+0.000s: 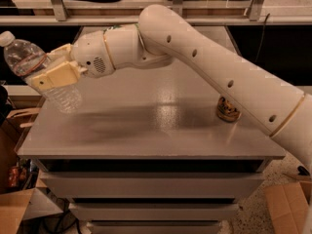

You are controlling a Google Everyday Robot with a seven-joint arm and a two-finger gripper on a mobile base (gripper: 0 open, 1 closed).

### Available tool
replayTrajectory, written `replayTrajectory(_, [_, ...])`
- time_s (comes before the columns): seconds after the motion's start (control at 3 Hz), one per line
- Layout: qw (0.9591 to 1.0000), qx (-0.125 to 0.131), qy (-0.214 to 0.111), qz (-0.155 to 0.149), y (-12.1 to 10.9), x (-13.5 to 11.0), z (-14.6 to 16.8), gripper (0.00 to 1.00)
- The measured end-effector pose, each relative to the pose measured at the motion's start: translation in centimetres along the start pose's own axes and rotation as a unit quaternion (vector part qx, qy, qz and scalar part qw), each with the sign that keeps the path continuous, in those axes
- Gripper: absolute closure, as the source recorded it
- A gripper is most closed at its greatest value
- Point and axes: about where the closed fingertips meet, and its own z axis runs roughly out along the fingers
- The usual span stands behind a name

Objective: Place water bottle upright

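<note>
A small clear ribbed water bottle (23,56) is held in the air at the left of the scene, gripped across its middle by the robot's gripper (45,71). The bottle is tilted, not upright: its white cap (6,37) points up and to the left, beyond the jaws, and its ribbed base (66,99) hangs down and to the right, below the jaws. A thin red band (28,62) circles the bottle just above where the jaws meet it. The jaws are closed onto the bottle's body, with one cream-coloured finger (56,77) lying across the near side and the other showing behind the bottle. Directly under the jaws and the bottle's base is the left end of a grey table (161,130), and the base looks raised off that surface, with a soft shadow spread on the tabletop beneath it. From the gripper a thick white arm (204,67) runs to the right, across the table and out at the right edge. Far to the right of the jaws, on the other end of the table, a gold drink can (227,110) stands partly hidden behind the arm. Below the tabletop are grey drawers (146,184), and cardboard boxes (14,213) sit on the floor at both lower corners
</note>
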Motion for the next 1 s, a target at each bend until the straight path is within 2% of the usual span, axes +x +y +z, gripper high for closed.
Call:
replayTrajectory(0.67, [0.9985,-0.006,-0.049,0.024,0.5,0.3,1.1,1.00])
replayTrajectory(1.0, [0.9974,-0.008,-0.063,0.032,0.7,0.6,1.6,1.00])
